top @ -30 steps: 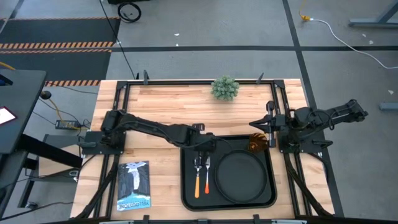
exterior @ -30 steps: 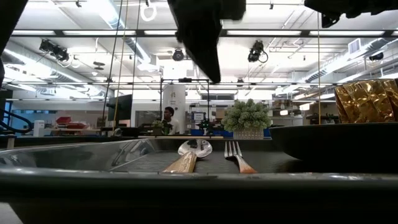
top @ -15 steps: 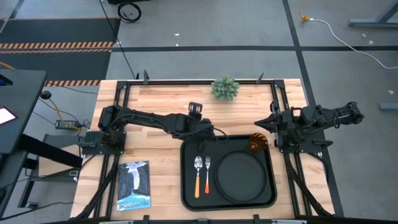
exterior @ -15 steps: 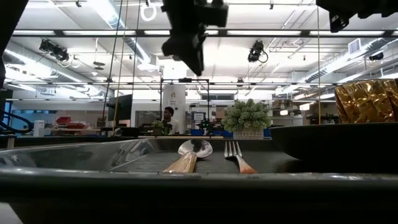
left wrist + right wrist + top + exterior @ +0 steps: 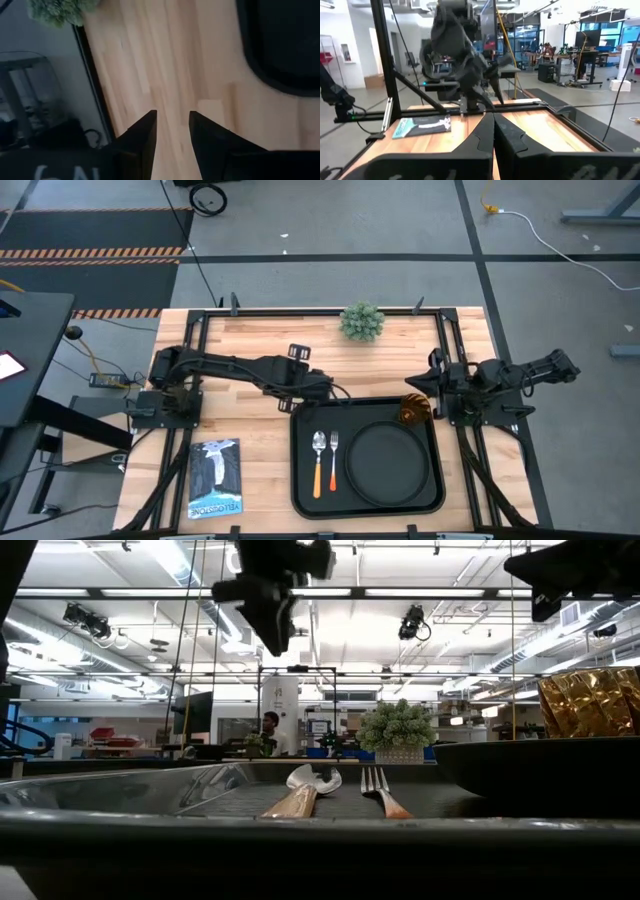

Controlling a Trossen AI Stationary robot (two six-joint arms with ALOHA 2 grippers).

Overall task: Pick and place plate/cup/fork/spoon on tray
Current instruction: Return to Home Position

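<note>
The black tray (image 5: 300,480) lies at the table's near middle. On it lie the round black plate (image 5: 385,463), the spoon (image 5: 319,463) with its orange handle, and the fork (image 5: 333,460) beside it. The amber cup (image 5: 415,409) stands in the tray's far right corner. My left gripper (image 5: 338,391) is open and empty, raised over the bare wood just beyond the tray's far left corner; its fingers (image 5: 145,137) frame only wood. My right gripper (image 5: 418,380) is shut and empty, just beyond the cup.
A green spiky plant ball (image 5: 361,321) stands at the table's far edge. A booklet (image 5: 215,477) lies left of the tray. Black frame rails run along the table's sides. Bare wood lies between the tray and the plant.
My left gripper has risen from just above the spoon and fork and drawn back toward the table's far left, off the tray. The spoon and fork stay lying on the tray. My right gripper has tilted and sunk slightly, staying nearly in place.
</note>
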